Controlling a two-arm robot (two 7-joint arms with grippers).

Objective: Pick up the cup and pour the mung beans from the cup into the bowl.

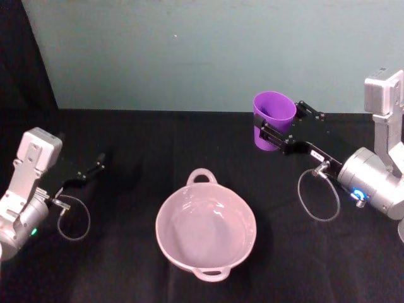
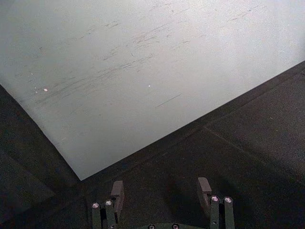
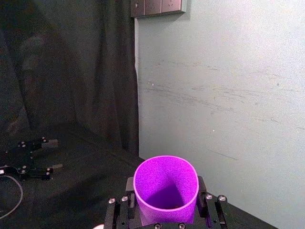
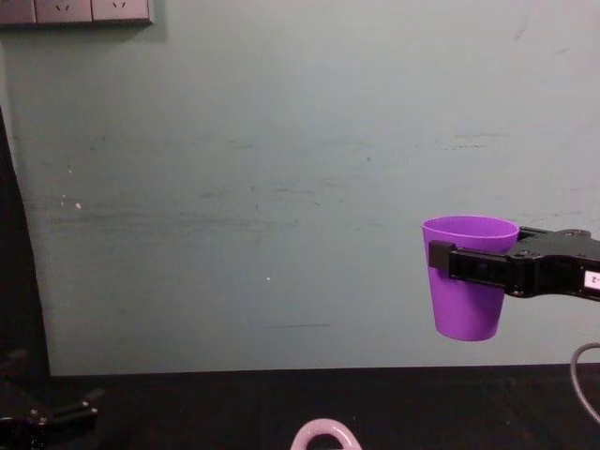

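Right gripper [image 1: 278,120] is clamped on the smooth purple plastic cup [image 1: 274,107], upright, high behind-right of the pale pink handled bowl [image 1: 165,211]. Left gripper [image 1: 95,163] sits parked left, fingers apart. Black worktop [image 1: 126,268], teal wall [image 1: 189,50].

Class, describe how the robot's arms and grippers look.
Both arms: silver-grey cylinders with boxy grey housings. The left gripper and right gripper have slim black fingers with silver screws. A grey cable loops at each wrist; the right bears a white label.
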